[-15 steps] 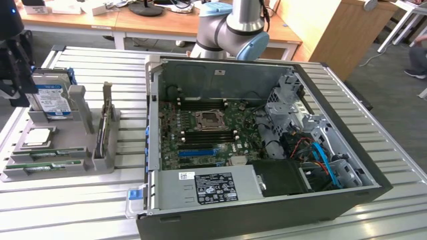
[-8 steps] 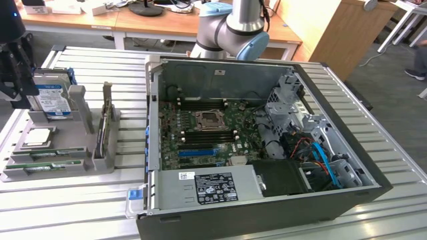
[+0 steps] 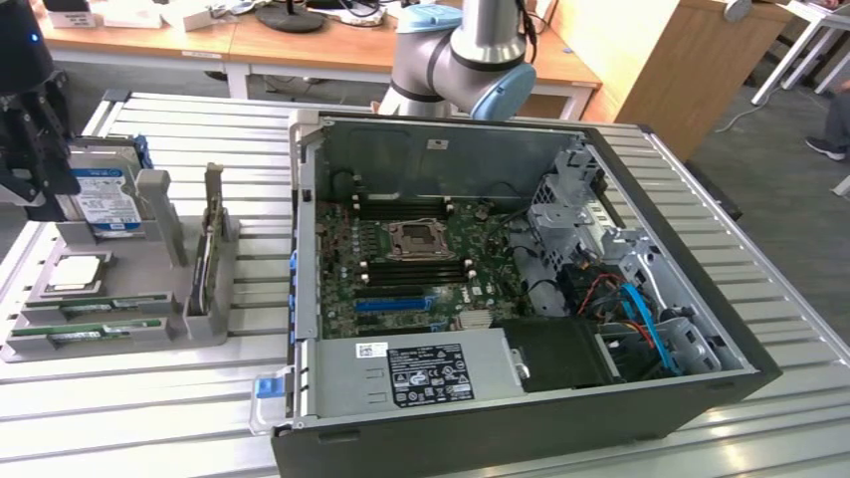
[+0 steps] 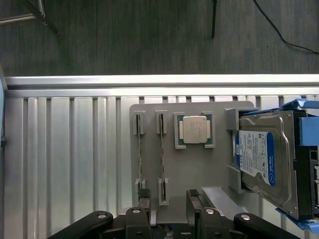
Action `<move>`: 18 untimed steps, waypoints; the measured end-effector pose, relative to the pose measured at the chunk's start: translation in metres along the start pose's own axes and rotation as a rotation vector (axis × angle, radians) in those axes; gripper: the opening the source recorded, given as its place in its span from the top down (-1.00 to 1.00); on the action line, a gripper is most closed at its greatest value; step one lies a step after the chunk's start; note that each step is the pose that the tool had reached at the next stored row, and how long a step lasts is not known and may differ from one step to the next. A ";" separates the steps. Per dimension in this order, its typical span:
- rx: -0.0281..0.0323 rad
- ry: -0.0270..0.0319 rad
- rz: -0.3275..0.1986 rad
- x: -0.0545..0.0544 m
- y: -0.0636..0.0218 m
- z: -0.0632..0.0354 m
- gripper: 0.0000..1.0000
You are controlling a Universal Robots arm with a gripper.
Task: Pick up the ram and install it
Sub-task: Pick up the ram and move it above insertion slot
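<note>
A: What is lying nearest in the exterior view?

B: An open computer case (image 3: 718, 398) is lying on its side on a slatted metal table (image 3: 159, 428). Its silver power supply (image 3: 412, 370) is sitting along the six o'clock edge, and the green motherboard (image 3: 398, 269) is lying just beyond, toward twelve o'clock.

A: Where is the ram sitting?

B: At nine o'clock from the case, a grey parts tray (image 3: 199, 324) is resting on the table. Two sticks are standing on edge in its slots, side by side: the first ram stick (image 4: 140, 159) and the second ram stick (image 4: 161, 159). Nothing is holding either one. Farther along the tray, a square silver processor (image 4: 194, 130) is lying flat just beside them, and past that a hard drive (image 4: 261, 159) with a blue label is leaning tilted in its holder.

A: What is the gripper doing?

B: The gripper (image 4: 169, 204) is hanging over the tray, toward ten o'clock from the case. Its two black fingers (image 4: 197, 204) are standing wide apart, gripping nothing. In the wrist view the fingers are showing near one end of the two sticks; I cannot tell whether they are touching anything.

A: And farthest away?

B: At twelve o'clock, the arm (image 3: 468, 55), with its grey and blue joint, is rising behind the case, and wooden desks (image 3: 266, 45) are standing beyond it.
</note>
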State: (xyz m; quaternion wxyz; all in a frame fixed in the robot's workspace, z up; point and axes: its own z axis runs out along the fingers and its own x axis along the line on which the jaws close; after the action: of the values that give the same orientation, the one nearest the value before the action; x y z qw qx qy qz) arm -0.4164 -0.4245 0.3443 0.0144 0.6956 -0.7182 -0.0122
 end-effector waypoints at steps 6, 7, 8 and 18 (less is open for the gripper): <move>0.0000 0.0000 0.000 0.000 -0.0002 0.0039 0.18; 0.0001 -0.0001 0.000 0.000 -0.0002 0.0045 0.18; 0.0000 0.0000 0.000 0.000 -0.0002 0.0051 0.18; 0.0002 0.0000 -0.001 -0.001 -0.0004 0.0113 0.18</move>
State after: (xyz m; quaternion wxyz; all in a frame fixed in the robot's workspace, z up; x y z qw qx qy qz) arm -0.4164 -0.4238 0.3329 0.0143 0.6959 -0.7179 -0.0121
